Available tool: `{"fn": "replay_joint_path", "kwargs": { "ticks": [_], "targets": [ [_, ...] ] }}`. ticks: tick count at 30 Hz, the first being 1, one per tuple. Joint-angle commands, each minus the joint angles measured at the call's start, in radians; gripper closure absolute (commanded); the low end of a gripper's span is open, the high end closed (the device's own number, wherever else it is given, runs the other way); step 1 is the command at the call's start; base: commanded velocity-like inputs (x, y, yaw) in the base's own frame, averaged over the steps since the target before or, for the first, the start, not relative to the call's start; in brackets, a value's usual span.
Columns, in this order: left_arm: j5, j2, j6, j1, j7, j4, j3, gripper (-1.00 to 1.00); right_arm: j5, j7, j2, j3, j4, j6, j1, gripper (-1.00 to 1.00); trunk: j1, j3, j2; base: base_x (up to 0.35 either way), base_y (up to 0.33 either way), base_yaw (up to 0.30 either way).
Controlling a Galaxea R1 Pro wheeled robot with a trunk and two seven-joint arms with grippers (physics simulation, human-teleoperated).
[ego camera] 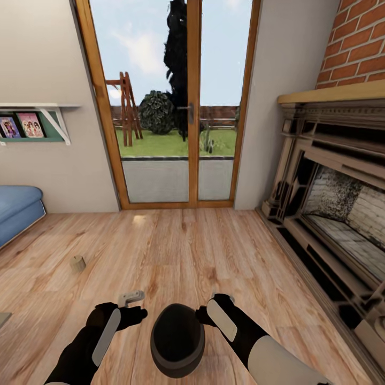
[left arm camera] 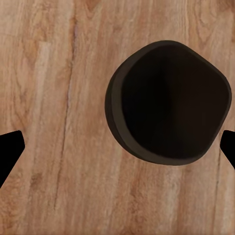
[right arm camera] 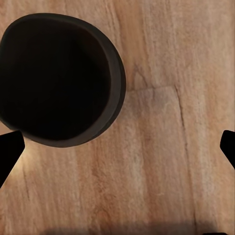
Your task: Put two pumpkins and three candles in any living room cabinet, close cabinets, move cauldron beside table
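The cauldron, a squat matte black pot with its wide mouth facing up, is on the wood floor between my two arms. It also appears in the left wrist view and the right wrist view. My left gripper is just left of it and open with nothing held. My right gripper is just right of it, also open and empty. Neither gripper touches the pot. One candle, a short pale beige cylinder, stands on the floor further left.
A wood-framed glass door fills the far wall. A brick fireplace runs along the right side. A blue sofa sits at the left, with a wall shelf above it. Bare wood floor lies ahead.
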Motion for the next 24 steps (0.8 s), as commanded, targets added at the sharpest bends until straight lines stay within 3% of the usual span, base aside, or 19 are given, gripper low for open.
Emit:
{"fn": "replay_joint_path", "kwargs": {
  "ticks": [1,24],
  "targets": [
    [0.0,-0.001,0.0,0.0,0.001,0.0,0.0,-1.0,0.0,0.0,0.0,0.0,0.0,0.0,0.0,-1.0,0.004,-0.003,-0.007,0.0,0.0,0.0],
    [0.004,-0.003,0.002,0.0,0.001,0.001,-0.006,-1.0,0.0,0.0,0.0,0.0,0.002,-0.045,0.0,-1.0,0.092,-0.075,-0.168,0.0,0.0,0.0]
  ]
}}
